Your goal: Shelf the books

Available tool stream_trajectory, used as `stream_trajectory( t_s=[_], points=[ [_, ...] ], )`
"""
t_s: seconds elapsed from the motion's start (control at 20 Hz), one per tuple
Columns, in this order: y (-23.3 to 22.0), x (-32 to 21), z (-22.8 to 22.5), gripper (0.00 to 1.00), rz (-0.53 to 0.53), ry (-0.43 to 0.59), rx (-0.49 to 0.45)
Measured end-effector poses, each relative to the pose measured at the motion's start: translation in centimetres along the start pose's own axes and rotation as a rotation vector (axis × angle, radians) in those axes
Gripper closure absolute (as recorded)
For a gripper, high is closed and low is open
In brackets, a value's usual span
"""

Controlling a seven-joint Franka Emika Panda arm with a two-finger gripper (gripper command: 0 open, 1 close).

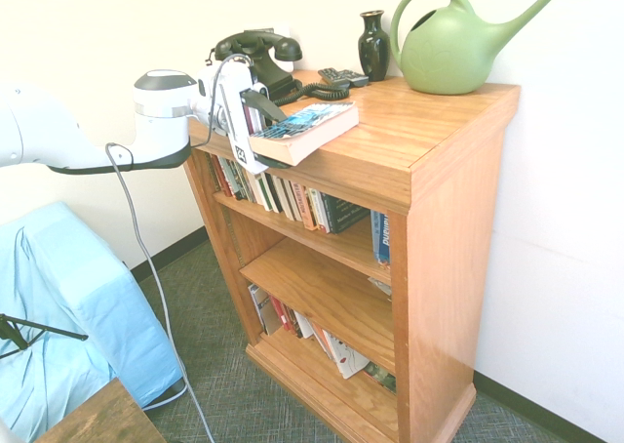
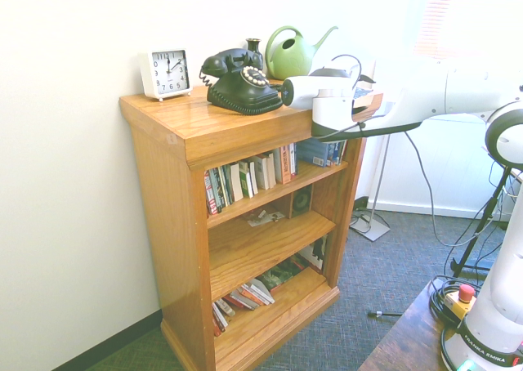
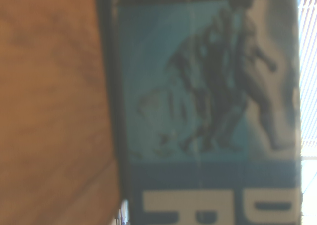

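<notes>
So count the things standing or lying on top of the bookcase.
6: a white clock, a black telephone, a dark vase, a green watering can, a small dark remote-like item, and the paperback overhanging the front edge. Others may be hidden.
</notes>
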State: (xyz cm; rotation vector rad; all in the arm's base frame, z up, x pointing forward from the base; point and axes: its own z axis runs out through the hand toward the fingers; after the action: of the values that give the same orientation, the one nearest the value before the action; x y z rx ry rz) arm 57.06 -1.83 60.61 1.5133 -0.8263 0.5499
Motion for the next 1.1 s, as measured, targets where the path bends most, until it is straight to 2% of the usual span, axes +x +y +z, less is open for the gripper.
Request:
stream_trajectory(
  t_s=[0.9,1.1],
  points=[
    [-0.19,-0.13,0.57,1.00,-0.005,-0.009,-0.002],
    [0.28,-0.27,0.57,1.00,-0.004,-0.045,0.018]
  ],
)
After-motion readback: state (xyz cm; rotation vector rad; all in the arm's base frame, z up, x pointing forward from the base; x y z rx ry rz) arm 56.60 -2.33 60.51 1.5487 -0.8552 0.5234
